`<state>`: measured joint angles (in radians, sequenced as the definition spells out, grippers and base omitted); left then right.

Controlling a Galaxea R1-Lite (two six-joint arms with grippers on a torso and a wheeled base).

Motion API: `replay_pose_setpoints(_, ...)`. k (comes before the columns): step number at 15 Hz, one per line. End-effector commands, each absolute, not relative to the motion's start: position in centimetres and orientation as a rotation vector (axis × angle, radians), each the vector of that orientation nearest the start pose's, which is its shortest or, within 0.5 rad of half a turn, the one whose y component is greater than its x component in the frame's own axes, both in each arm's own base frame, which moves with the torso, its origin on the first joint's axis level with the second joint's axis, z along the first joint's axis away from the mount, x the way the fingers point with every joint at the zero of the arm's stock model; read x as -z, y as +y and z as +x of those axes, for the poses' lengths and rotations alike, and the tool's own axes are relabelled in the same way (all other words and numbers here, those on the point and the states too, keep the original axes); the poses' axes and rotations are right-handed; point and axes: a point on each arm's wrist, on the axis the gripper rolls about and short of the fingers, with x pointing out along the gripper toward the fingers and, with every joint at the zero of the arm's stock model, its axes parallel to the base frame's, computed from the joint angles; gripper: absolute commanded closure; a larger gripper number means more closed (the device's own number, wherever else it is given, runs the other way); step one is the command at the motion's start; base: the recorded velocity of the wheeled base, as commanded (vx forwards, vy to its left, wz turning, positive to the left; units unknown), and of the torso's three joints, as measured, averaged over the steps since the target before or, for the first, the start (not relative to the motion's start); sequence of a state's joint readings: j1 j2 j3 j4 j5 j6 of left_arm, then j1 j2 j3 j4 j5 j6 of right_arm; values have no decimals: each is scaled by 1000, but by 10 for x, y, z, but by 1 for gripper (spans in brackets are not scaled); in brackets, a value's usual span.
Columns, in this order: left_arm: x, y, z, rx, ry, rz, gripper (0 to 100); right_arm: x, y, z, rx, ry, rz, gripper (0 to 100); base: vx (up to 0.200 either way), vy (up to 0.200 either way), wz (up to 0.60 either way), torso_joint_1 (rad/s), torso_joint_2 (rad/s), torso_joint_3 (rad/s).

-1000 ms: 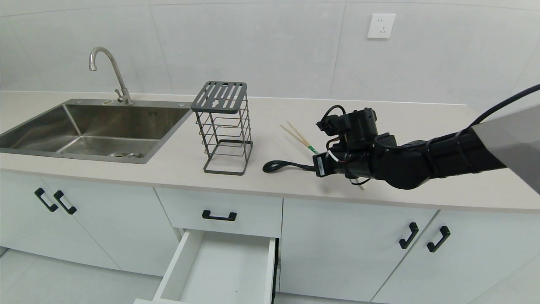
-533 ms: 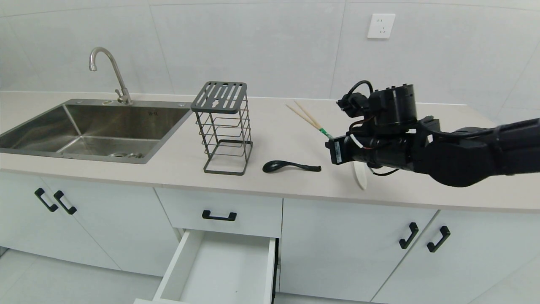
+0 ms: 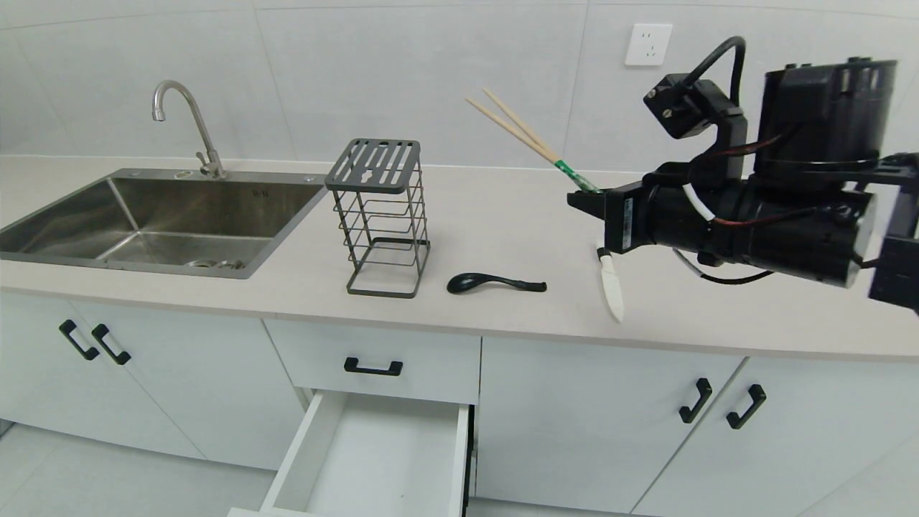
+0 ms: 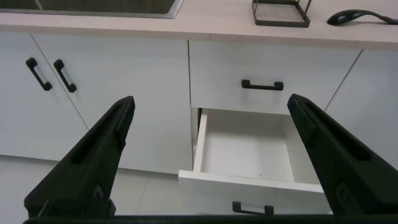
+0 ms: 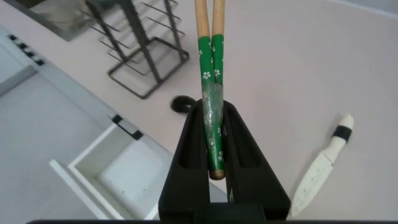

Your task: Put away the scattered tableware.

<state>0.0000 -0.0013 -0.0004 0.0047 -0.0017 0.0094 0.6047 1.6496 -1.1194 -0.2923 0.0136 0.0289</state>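
**Chopsticks held clear of the counter**

We found the right gripper (image 3: 585, 199) raised above the counter (image 3: 718, 327), its jaws closed tight on the green-painted ends of a pair of chopsticks (image 3: 528, 136). Their bare tips slanted up toward the wall. On the counter below lay a white knife (image 3: 612, 283) and, apart to its left, a black spoon (image 3: 495, 283). A wire rack (image 3: 380, 215) stood between the spoon and the sink (image 3: 57, 215). The left gripper (image 4: 208, 155) hung low before the cabinets, spread wide and holding nothing, facing the open drawer (image 4: 249, 152).
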Motion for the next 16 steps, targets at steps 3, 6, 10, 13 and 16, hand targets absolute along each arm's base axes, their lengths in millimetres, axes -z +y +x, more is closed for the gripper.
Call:
replay_pose_setpoints(3, -75, 0, -23, 2, 5, 9, 0, -266, 182, 218, -731, 182, -59, 100, 0, 0, 0, 0, 0, 0)
replay_pose_setpoints(6, -75, 0, -23, 2, 3, 9, 0, -258, 197, 201, -881, 196, -67, 100, 0, 0, 0, 0, 0, 0)
replay_pose_setpoints(10, -75, 0, -23, 2, 5, 9, 0, -254, 209, 176, -979, 209, -80, 100, 0, 0, 0, 0, 0, 0)
replay_pose_setpoints(13, -75, 0, -23, 2, 5, 9, 0, -237, 216, 160, -1042, 263, -111, 100, 0, 0, 0, 0, 0, 0)
replay_pose_setpoints(16, -75, 0, -23, 2, 5, 9, 0, -214, 226, 167, -1042, 334, -155, 100, 0, 0, 0, 0, 0, 0)
